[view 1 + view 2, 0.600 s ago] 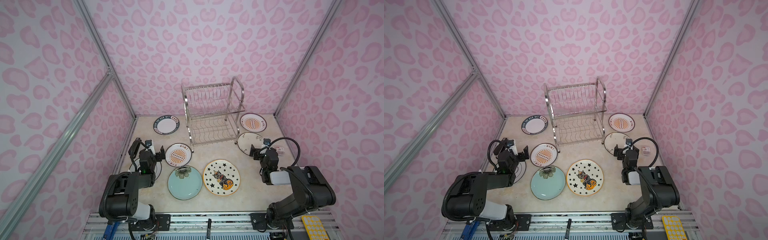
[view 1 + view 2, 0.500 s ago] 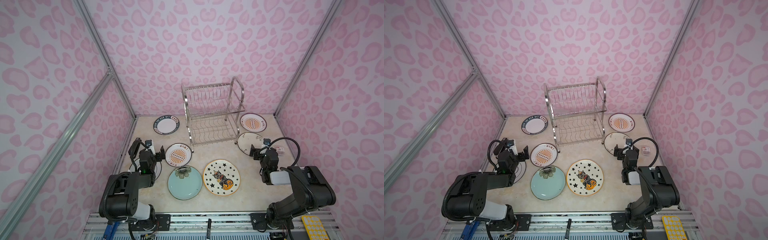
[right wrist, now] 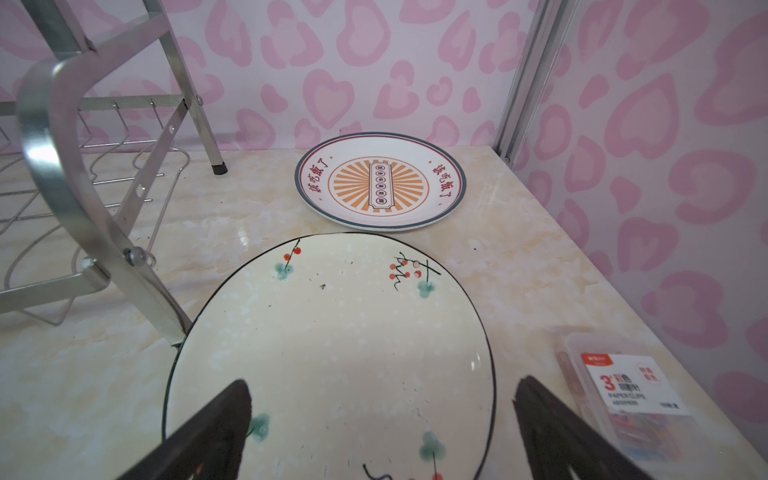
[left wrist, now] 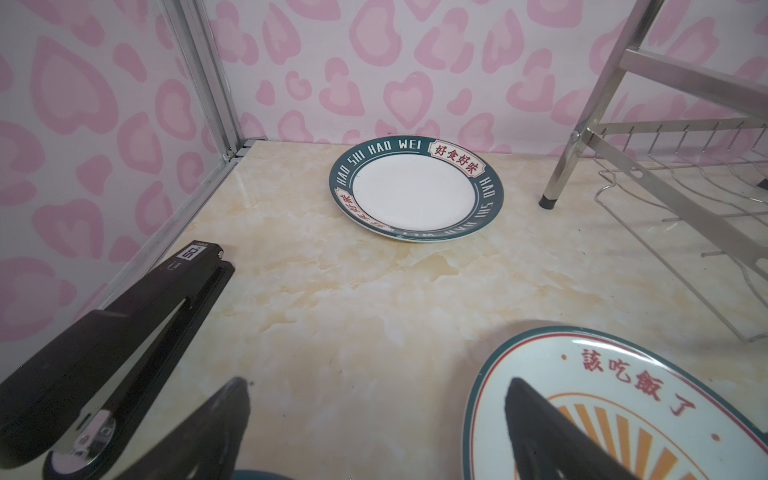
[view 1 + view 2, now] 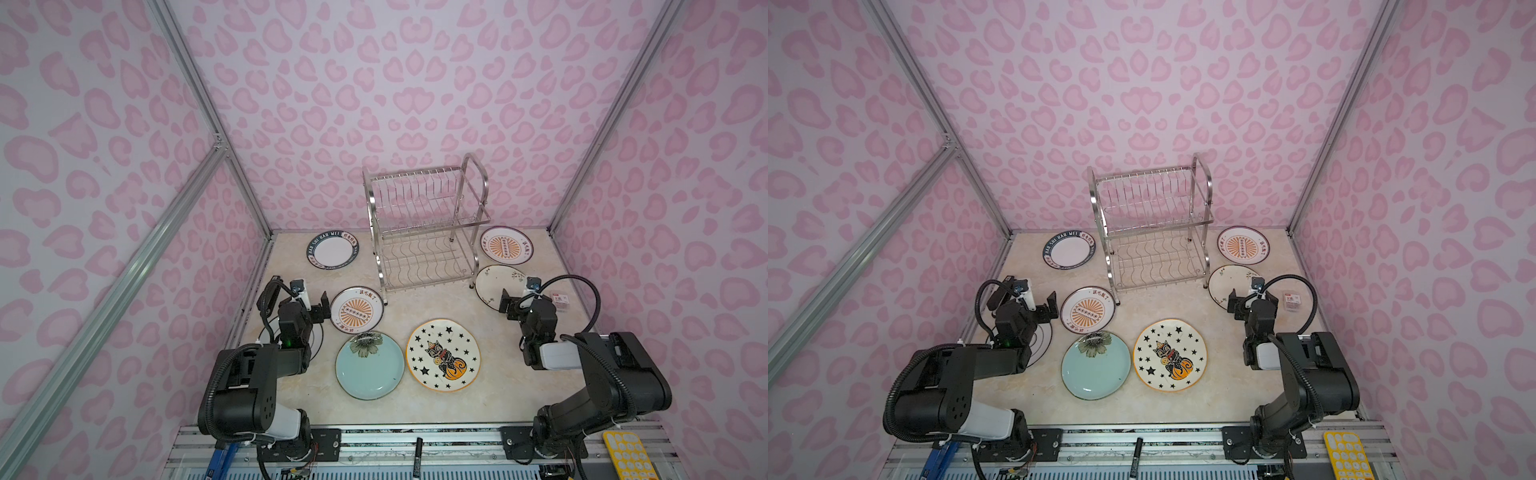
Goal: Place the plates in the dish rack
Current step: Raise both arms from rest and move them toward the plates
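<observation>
The steel dish rack (image 5: 424,232) stands empty at the back middle. Several plates lie flat around it: a navy-lettered one (image 5: 332,250), two orange-sunburst ones (image 5: 356,309) (image 5: 505,245), a white floral one (image 5: 492,280), a teal one (image 5: 370,368) and a star-and-cat one (image 5: 442,354). A black-ringed white plate (image 5: 1040,340) is mostly hidden under my left arm. My left gripper (image 4: 376,386) is open and empty beside the near sunburst plate (image 4: 602,395). My right gripper (image 3: 382,382) hangs open over the floral plate (image 3: 332,332).
A clear box of paper clips (image 3: 623,395) sits just right of the floral plate. A black marker (image 5: 417,451) and a yellow keypad (image 5: 627,457) lie on the front rail. Pink walls with metal posts close in three sides.
</observation>
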Tool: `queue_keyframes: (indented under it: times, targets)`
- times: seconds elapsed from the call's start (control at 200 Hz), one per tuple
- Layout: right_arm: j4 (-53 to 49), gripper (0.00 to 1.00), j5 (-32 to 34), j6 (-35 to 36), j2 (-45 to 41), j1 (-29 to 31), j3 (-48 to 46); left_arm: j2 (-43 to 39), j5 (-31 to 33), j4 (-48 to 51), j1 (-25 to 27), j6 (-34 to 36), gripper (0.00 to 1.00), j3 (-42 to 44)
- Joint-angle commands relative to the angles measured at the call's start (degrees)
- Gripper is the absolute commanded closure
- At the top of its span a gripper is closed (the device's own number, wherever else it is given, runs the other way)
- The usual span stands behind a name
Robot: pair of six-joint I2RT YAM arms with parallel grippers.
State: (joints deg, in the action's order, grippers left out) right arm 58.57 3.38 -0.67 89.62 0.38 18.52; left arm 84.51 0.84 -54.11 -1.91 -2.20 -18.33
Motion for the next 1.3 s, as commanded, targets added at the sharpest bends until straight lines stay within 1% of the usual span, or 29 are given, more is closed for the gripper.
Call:
queue_keyframes:
  times: [0.0,0.405,0.55,0.68,0.76,0.81,0.905,0.98,1.065,1.13,1.22,1.295]
  targets:
    - [1.4,0.01,0.0,0.0,0.2,0.1,0.2,0.2,-0.3,-2.8,0.0,-0.3,0.03,-0.5]
    - [2.7,0.01,-1.8,-0.7,-0.2,-0.8,-0.6,0.2,-0.3,-2.7,0.0,-0.2,0.02,-0.5]
    - [-3.2,0.01,-3.4,-0.2,-6.0,-1.0,0.0,0.1,-0.2,-2.8,0.0,-0.2,0.03,-0.4]
    - [-11.0,0.01,-0.3,-1.4,-11.3,-1.0,2.1,0.0,-0.2,-2.8,-0.1,-0.2,0.02,-0.3]
    - [-13.3,0.01,1.5,-2.9,-14.5,-1.0,2.3,0.0,-0.2,-2.8,-0.1,-0.2,0.02,-0.4]
    - [-14.1,0.01,1.4,-3.5,-16.5,-0.9,2.0,0.0,-0.1,-2.9,0.0,-0.5,0.02,-0.6]
    - [-16.6,0.01,2.6,-4.1,-19.7,-0.3,2.3,-3.1,1.3,15.2,0.0,-0.8,0.02,-9.1]
    - [-19.7,0.01,4.5,-4.8,-22.3,0.0,3.1,-3.2,0.0,22.7,0.1,0.1,0.03,-14.0]
    - [-22.4,0.01,5.6,-5.5,-25.3,0.3,4.0,-4.5,0.9,28.5,0.4,-1.2,0.02,-17.3]
    - [-26.0,0.01,7.2,-6.9,-27.5,0.4,5.4,-6.8,1.1,30.8,0.5,-5.0,0.02,-18.6]
    - [-30.4,0.01,6.7,-7.1,-30.1,0.8,7.4,-10.5,1.8,31.6,0.8,-11.3,0.03,-19.4]
    - [-34.0,0.01,5.8,-7.5,-32.1,1.0,9.3,-13.1,1.4,33.4,1.1,-15.0,0.03,-20.8]
